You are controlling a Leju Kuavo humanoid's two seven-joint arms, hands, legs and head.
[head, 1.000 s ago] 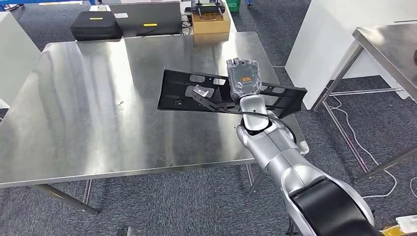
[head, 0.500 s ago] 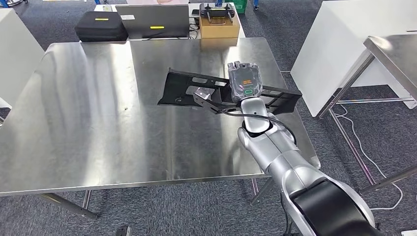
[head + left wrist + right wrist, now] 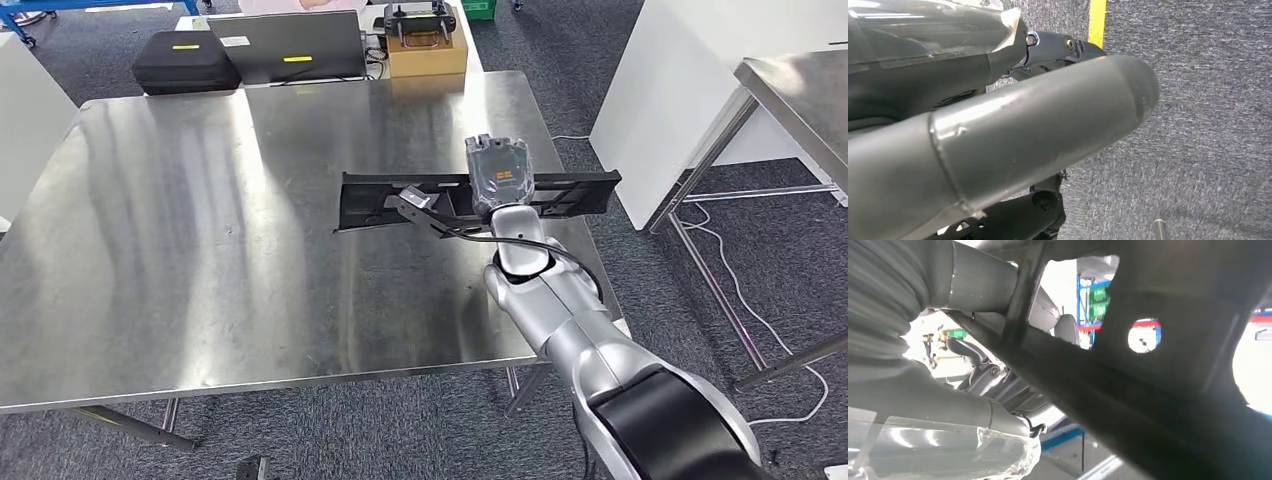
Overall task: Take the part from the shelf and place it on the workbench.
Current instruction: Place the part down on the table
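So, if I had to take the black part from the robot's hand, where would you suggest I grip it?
Probably the free end of the black part, coming from the robot's left, over the table. The part is long and flat, and the right hand holds it near its middle, so that end sticks out clear.

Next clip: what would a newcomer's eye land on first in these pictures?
First, the long black part held over the right side of the steel workbench, stretching sideways past the table's right edge. Then the right hand gripping it near its middle, at the end of the silver arm coming up from the lower right. Behind the far edge sit a black case and a cardboard box.
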